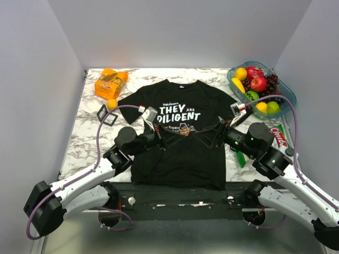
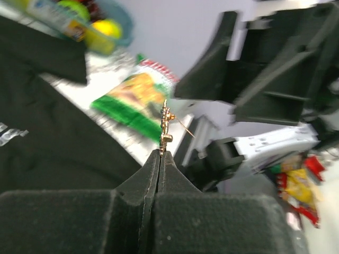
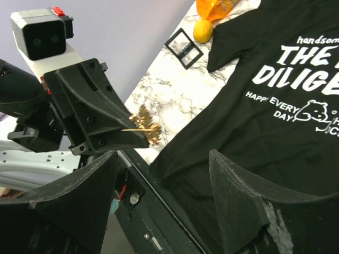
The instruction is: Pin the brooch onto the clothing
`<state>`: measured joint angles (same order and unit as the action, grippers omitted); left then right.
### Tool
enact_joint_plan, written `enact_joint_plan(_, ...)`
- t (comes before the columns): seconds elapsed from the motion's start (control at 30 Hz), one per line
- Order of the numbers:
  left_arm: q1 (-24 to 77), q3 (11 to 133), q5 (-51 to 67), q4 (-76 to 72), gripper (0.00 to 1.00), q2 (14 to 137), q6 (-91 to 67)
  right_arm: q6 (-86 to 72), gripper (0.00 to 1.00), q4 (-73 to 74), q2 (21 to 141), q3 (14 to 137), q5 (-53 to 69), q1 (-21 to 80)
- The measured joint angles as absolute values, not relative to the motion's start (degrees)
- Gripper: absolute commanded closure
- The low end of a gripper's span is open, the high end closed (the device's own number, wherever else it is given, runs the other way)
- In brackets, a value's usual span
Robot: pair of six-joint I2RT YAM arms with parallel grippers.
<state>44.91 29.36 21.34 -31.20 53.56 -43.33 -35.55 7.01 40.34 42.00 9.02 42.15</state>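
Observation:
The clothing, a black T-shirt (image 1: pixel 183 151) with white print, lies flat mid-table; it also shows in the right wrist view (image 3: pixel 254 132). My left gripper (image 1: pixel 179 132) is shut on the brooch (image 2: pixel 166 127), a tiny gold ornament held edge-up above the shirt's chest with its thin pin sticking out sideways. The brooch also shows in the top view (image 1: pixel 184 129) and the right wrist view (image 3: pixel 145 127). My right gripper (image 3: pixel 163 154) is open and empty, facing the left gripper (image 3: pixel 100 121) from just right of the brooch, above the shirt.
A fruit basket (image 1: pixel 282 90) stands back right. An orange snack bag (image 1: pixel 110 82), a small orange ball (image 1: pixel 112 103) and a black wire-frame cube (image 1: pixel 107 115) lie at the left. A red-green snack packet (image 1: pixel 278 138) lies right of the shirt.

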Motion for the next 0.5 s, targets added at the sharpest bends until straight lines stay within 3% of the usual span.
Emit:
enact_joint_plan(0.3, 41.1, 45.0, 15.0, -1.8, 1.0, 60.1, -31.4, -33.6, 0.13, 13.8, 39.7, 43.0, 1.9, 42.2)
enact_joint_plan(0.5, 37.0, 54.9, 12.2, 10.7, 1.0, 68.3, -24.0, -31.0, 0.2, 17.0, 42.8, 44.8, -4.9, 41.0)
